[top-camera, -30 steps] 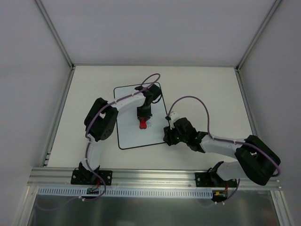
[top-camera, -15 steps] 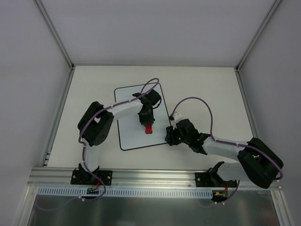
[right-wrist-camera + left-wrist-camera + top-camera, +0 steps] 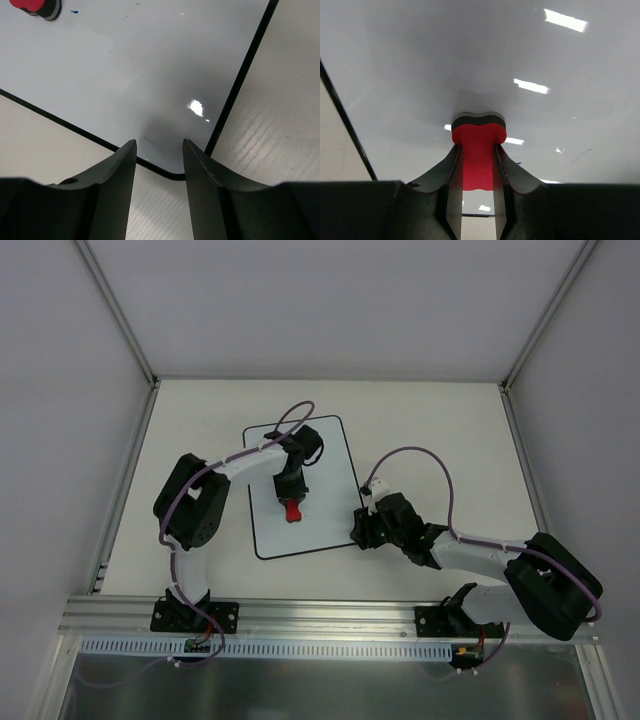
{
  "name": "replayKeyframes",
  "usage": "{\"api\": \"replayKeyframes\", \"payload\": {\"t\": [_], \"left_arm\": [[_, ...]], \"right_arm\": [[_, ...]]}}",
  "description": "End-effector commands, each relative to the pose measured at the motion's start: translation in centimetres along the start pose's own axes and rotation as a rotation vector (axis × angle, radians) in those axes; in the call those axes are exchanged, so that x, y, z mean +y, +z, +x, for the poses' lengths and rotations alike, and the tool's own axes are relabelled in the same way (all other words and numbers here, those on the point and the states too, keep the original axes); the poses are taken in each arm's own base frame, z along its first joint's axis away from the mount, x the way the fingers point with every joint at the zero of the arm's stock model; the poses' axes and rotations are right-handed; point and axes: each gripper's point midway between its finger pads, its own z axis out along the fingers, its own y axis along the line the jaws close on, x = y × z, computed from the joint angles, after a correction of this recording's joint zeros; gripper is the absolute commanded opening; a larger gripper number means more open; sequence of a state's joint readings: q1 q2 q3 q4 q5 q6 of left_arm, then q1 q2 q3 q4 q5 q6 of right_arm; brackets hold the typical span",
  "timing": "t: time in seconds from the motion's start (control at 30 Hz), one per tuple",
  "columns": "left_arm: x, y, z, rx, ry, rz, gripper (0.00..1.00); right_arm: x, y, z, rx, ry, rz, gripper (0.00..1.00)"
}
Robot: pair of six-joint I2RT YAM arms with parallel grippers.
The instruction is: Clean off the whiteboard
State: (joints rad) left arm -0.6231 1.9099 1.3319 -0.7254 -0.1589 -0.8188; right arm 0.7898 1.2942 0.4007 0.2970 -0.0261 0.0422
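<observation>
Eraser (image 3: 292, 510) has slid left across the whiteboard (image 3: 325, 455) since half a second ago, carried by the left gripper (image 3: 291, 498); right arm hasn't budged. From above: board lies flat, slightly skewed, mid-table (image 3: 440, 430), a bit left of centre, with the right gripper (image 3: 358, 532) parked at its near right corner. Left wrist view: jaws clamped on the red block's waist, dark felt side against the board. Right wrist view: jaws narrowly apart, holding nothing, straddling that corner; can't tell if they press on it. Small blue mark (image 3: 74, 11) sits just beside the eraser, unwiped. Risks: board skids under the stroke if the corner isn't really pinned; leftover specks get skipped; block twists in the grip if pushed hard.
</observation>
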Motion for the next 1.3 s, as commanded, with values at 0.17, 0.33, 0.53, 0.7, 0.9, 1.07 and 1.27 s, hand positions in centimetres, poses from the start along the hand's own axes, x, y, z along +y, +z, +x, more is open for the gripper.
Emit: {"api": "replayKeyframes", "payload": {"t": [0.17, 0.33, 0.53, 0.7, 0.9, 1.07, 1.27], "left_arm": [[-7.7, 1.8, 3.8, 0.077, 0.19, 0.034, 0.0], [-10.6, 1.6, 4.1, 0.074, 0.212, 0.084, 0.0], [-8.2, 2.1, 2.9, 0.046, 0.142, 0.02, 0.0], [-0.4, 3.3, 4.3, 0.078, 0.043, -0.133, 0.0], [4.3, 2.8, 7.0, 0.098, 0.013, -0.207, 0.0], [7.8, 2.2, 6.5, 0.081, -0.071, -0.244, 0.0], [10.3, 1.8, 5.6, 0.057, -0.105, -0.27, 0.0]], "right_arm": [[-2.2, -1.1, 5.9, 0.173, 0.026, 0.074, 0.47], [-2.0, -1.2, 5.6, 0.156, 0.029, 0.062, 0.47], [-2.1, -1.3, 5.6, 0.148, 0.033, 0.066, 0.47], [-2.1, -1.3, 5.6, 0.147, 0.034, 0.069, 0.47], [-2.1, -1.1, 5.8, 0.152, 0.036, 0.067, 0.47], [-2.0, -1.1, 5.9, 0.154, 0.035, 0.062, 0.47], [-2.0, -1.2, 6.1, 0.155, 0.036, 0.059, 0.47]]}}
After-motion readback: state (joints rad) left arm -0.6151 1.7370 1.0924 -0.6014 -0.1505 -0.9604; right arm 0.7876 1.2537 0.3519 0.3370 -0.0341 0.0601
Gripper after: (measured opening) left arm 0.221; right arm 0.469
